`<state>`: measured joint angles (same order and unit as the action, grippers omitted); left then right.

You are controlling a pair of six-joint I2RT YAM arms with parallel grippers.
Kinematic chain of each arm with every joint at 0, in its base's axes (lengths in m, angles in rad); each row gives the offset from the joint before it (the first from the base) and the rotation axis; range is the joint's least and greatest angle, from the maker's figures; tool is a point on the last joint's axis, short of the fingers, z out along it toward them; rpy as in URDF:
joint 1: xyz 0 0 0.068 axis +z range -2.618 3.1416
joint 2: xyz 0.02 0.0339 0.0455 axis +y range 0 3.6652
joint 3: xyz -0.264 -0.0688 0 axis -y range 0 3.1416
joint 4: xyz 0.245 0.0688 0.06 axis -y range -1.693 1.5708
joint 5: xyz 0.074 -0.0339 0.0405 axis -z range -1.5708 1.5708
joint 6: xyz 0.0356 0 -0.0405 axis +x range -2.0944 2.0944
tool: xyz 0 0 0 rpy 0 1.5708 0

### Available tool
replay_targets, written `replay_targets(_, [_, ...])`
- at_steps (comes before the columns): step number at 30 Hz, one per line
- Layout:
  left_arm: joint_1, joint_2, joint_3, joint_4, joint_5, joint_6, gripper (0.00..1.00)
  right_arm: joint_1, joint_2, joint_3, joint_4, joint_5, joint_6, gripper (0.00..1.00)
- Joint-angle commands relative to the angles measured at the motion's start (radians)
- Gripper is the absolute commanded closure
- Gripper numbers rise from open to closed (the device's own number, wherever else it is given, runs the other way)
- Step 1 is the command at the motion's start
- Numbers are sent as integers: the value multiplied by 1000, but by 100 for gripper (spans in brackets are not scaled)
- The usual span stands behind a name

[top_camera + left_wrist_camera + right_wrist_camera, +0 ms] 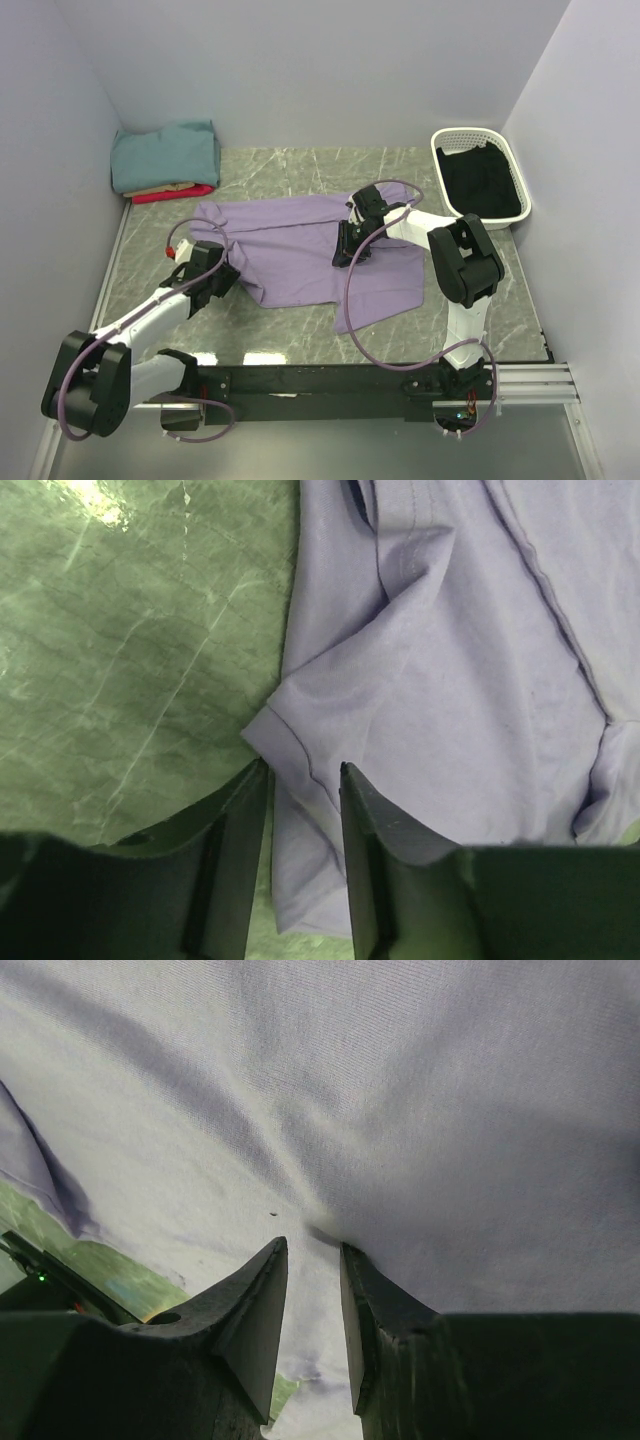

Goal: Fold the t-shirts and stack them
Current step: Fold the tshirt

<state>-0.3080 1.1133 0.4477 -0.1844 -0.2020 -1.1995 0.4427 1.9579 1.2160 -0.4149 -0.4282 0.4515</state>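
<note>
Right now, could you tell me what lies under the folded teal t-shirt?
Only edges show: a tan t-shirt, then a red t-shirt lowest; the teal t-shirt covers the rest.

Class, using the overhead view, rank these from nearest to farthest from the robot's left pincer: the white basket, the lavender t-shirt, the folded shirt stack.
Measured from the left pincer:
1. The lavender t-shirt, right at the pincer's tips, spread out in the middle.
2. The folded shirt stack, in the back-left corner.
3. The white basket, at the back right, clearly the farthest.
</note>
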Motion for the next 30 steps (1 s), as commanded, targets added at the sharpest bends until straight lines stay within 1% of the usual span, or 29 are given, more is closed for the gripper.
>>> replay_targets(1, [-11, 20, 6, 57, -16, -18, 68, -16, 113, -82, -74, 302, -97, 63])
replay_targets(3, [-13, 23, -1, 68, -17, -22, 70, -15, 113, -82, -76, 302, -99, 63])
replay_targets(9, [-13, 16, 12, 59, -28, -6, 87, -16, 111, -81, -74, 302, -97, 63])
replay_targets(10, [-13, 7, 31, 18, -36, 11, 94, -15, 114, -81, -74, 302, -97, 63])
replay_targets(11, [-17, 0, 54, -16, -51, 47, 97, -16, 114, -81, -78, 301, -99, 63])
replay_targets(12, [-19, -10, 103, -53, -75, 66, 99, -16, 116, -79, -78, 301, -99, 63])
replay_targets(13, [-20, -39, 127, -138, -121, 86, 99, -15, 118, -79, -78, 299, -100, 63])
replay_targets(15, [-20, -78, 198, -222, -177, 141, 99, -15, 124, -76, -82, 298, -102, 63])
replay_targets(16, [-20, -117, 221, -293, -210, 178, 99, -15, 125, -75, -85, 296, -103, 63])
replay_targets(18, [-20, -151, 285, -364, -234, 207, 99, -15, 130, -70, -91, 301, -100, 63])
replay_targets(19, [-19, -170, 305, -375, -232, 237, 99, -13, 133, -69, -93, 301, -100, 63])
replay_targets(20, [-19, -168, 333, -473, -244, 250, 99, -13, 134, -65, -94, 301, -100, 63])
replay_targets(21, [-17, -167, 382, -512, -246, 242, 99, -12, 139, -64, -96, 302, -100, 63])
replay_targets(24, [-19, -159, 427, -625, -232, 242, 97, -7, 139, -61, -97, 302, -103, 63])
replay_targets(26, [-19, -149, 427, -661, -206, 235, 92, -7, 134, -65, -94, 301, -105, 63])
replay_targets(27, [-19, -144, 427, -717, -206, 221, 95, -7, 134, -65, -94, 301, -106, 63])
replay_targets(28, [-20, -148, 415, -727, -195, 213, 97, -6, 133, -65, -93, 301, -105, 63])
replay_targets(29, [-20, -153, 404, -739, -183, 212, 96, -6, 133, -65, -93, 299, -106, 63])
replay_targets(30, [-20, -159, 395, -780, -177, 198, 90, -7, 133, -67, -93, 299, -106, 63])
